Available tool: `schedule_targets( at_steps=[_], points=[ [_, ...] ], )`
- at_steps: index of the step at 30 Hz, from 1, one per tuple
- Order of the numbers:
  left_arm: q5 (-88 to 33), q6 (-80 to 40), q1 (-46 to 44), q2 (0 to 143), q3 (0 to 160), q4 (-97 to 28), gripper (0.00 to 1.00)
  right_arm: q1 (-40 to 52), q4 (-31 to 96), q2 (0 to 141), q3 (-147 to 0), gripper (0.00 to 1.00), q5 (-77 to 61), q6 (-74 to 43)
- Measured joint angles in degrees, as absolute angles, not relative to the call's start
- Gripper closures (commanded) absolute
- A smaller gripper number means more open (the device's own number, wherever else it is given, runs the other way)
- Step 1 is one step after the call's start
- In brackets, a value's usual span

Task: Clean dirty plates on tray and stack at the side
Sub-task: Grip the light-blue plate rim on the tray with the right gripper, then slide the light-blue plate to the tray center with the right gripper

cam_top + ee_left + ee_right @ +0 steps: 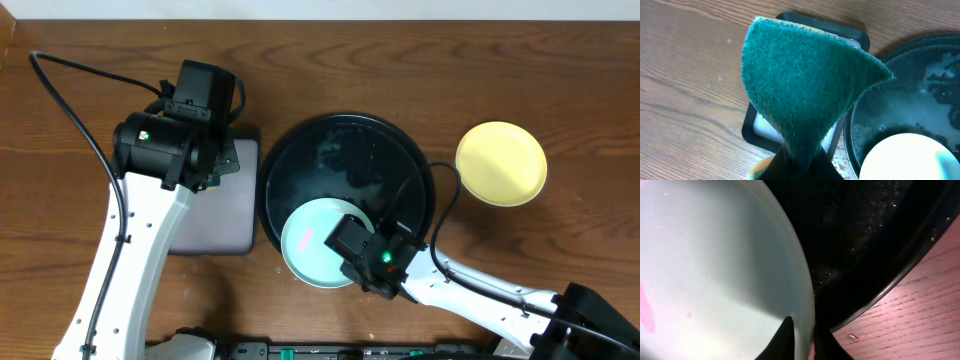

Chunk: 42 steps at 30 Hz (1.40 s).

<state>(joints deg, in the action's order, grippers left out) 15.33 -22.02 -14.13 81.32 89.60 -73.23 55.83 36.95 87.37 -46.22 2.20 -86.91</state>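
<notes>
Mint plate [315, 245]: lies at the near edge of the round black tray [330, 140], its near rim reaching the tray's rim; pink smear [307, 238] on its face, so not clean yet.
Yellow plate [501, 163]: out on the table [420, 60], right of the black tray and apart from it; no smear seen, so probably already done.
Right hand [802, 335]: pinching the mint plate's rim, 1 finger on each side of the edge.
Left hand [800, 167]: pressed together on a green sponge [805, 80], which stands up folded from the grip; it hangs above the small rectangular tray [215, 220], left of the black tray.
Black tray contents: only the mint plate, plus a wet-looking sheen and specks on the bare floor.
Rectangular tray contents: pale flat bottom; cannot tell if anything is in it.
Progress: roughly 1 plate finished; only 2 plates in view.
Left to do: wipe the smear off the mint plate, then set it on the yellow plate; no stack yet.
Watch: a thin rim grip may slip when the sponge presses.
</notes>
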Motion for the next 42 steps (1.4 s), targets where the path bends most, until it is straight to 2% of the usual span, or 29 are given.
schedule_targets(
  at_steps=[6, 14, 19, 23, 27, 34, 42],
  points=[
    [15.33, -22.02, -14.13, 81.32, 89.6, -73.21, 0.92, 55.83, 36.95, 87.37, -46.22, 0.99, 2.7, -87.33],
    [15.33, -22.02, -14.13, 81.32, 89.6, -73.23, 0.92, 55.53, 36.69, 87.35, -46.22, 0.99, 7.4, -86.24],
    [15.33, -22.02, -14.13, 81.32, 89.6, -73.21, 0.93, 51.44, 35.18, 85.82, -46.24, 0.99, 11.84, -78.24],
    [15.33, -22.02, -14.13, 81.32, 89.6, -73.21, 0.92, 44.42, 34.22, 84.33, -48.29, 0.99, 11.53, -66.85],
    [15.33, -22.02, -14.13, 81.32, 89.6, -73.21, 0.92, 38.74, 31.4, 84.23, -49.8, 0.99, 10.0, -60.38],
    [15.33, -22.02, -14.13, 81.32, 89.6, -73.21, 0.92, 33.61, 27.09, 84.29, -49.84, 0.99, 9.37, -56.31],
    [15.33, -22.02, -14.13, 81.32, 89.6, -73.21, 0.92, 33.45, 25.69, 89.23, -49.87, 0.99, 11.64, -55.61]
  ],
)
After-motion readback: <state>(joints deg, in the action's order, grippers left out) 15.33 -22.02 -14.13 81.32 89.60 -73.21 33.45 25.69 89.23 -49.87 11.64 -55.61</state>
